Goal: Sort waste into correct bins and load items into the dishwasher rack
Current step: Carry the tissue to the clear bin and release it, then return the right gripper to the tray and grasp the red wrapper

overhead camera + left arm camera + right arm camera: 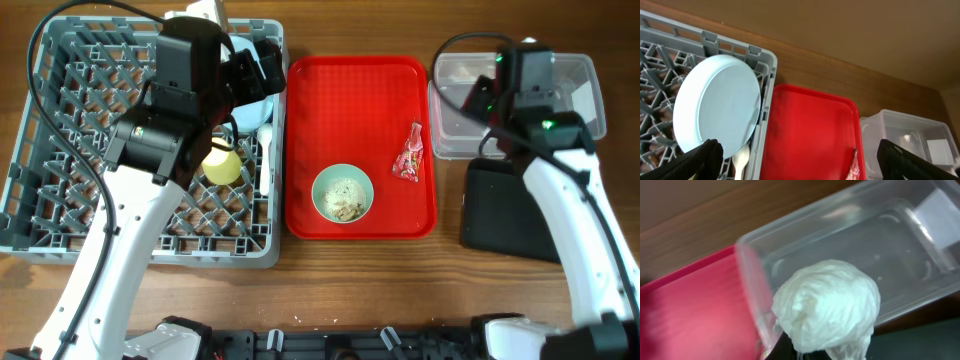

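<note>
Right end effector [487, 100] clamps a crumpled white tissue [826, 305] above the clear rectangular plastic tub [890, 235], at two o'clock. Left end effector [802, 161] gapes wide over the grey pegged plastic rack [767, 60], ten o'clock.

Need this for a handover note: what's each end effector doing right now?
Left end effector: open, holding nothing.
Right end effector: closed on the crumpled white tissue, over the clear tub.
</note>
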Motion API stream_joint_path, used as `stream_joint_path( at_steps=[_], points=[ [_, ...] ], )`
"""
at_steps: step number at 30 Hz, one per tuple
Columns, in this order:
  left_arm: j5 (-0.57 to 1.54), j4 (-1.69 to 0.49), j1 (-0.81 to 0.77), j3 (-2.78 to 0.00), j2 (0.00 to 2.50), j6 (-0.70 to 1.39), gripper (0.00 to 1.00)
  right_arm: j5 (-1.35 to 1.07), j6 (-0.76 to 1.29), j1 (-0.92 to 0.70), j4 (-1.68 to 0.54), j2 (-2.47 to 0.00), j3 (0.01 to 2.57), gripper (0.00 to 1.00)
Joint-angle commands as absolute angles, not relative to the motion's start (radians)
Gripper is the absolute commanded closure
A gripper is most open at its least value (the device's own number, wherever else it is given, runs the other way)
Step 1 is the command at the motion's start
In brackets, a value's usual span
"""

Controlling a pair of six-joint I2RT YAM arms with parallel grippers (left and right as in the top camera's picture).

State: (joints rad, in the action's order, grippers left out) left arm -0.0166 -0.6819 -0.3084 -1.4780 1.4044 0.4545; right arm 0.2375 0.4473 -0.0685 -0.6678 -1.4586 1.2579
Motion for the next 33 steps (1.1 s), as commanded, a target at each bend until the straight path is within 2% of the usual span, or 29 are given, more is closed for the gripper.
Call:
stream_joint_path(
  at_steps=[1, 2, 3, 4, 7, 9, 11, 14, 16, 20, 33],
  points=[
    [-0.015, -0.678, -0.31, -1.479, 1.403, 0.453, 0.0, 0.194, 0.355, -0.004, -0.563, -1.623, 1.241, 0.92],
    [-0.015, -0.678, -0.31, -1.479, 1.403, 0.453, 0.0, 0.174, 0.288, 0.004, -0.514, -1.686, 1.242, 0.34],
    [-0.016, -0.678, -0.31, -1.479, 1.403, 0.453, 0.0, 0.179, 0.267, 0.004, -0.501, -1.71, 1.242, 0.13],
    [-0.016, -0.678, -0.31, -1.479, 1.403, 0.453, 0.0, 0.183, 0.253, 0.006, -0.491, -1.714, 1.242, 0.0],
    [-0.015, -0.678, -0.31, -1.479, 1.403, 0.453, 0.0, 0.152, 0.244, 0.014, -0.542, -1.645, 1.312, 0.0],
    [-0.015, -0.678, -0.31, -1.479, 1.403, 0.453, 0.0, -0.107, 0.239, 0.002, -0.635, -1.541, 1.376, 0.0],
    [-0.016, -0.678, -0.31, -1.479, 1.403, 0.453, 0.0, -0.259, 0.301, -0.03, -0.702, -1.441, 1.378, 0.0],
    [-0.016, -0.678, -0.31, -1.479, 1.403, 0.453, 0.0, -0.27, 0.325, -0.153, -0.815, -1.383, 1.373, 0.06],
    [-0.015, -0.678, -0.31, -1.479, 1.403, 0.453, 0.0, -0.094, 0.417, -0.311, -0.855, -1.407, 1.322, 0.16],
    [-0.015, -0.678, -0.31, -1.479, 1.403, 0.453, 0.0, 0.237, 0.63, -0.469, -0.844, -1.52, 1.197, 0.18],
    [-0.016, -0.678, -0.31, -1.479, 1.403, 0.453, 0.0, 0.281, 0.734, -0.459, -0.611, -1.973, 1.165, 0.22]
  ],
)
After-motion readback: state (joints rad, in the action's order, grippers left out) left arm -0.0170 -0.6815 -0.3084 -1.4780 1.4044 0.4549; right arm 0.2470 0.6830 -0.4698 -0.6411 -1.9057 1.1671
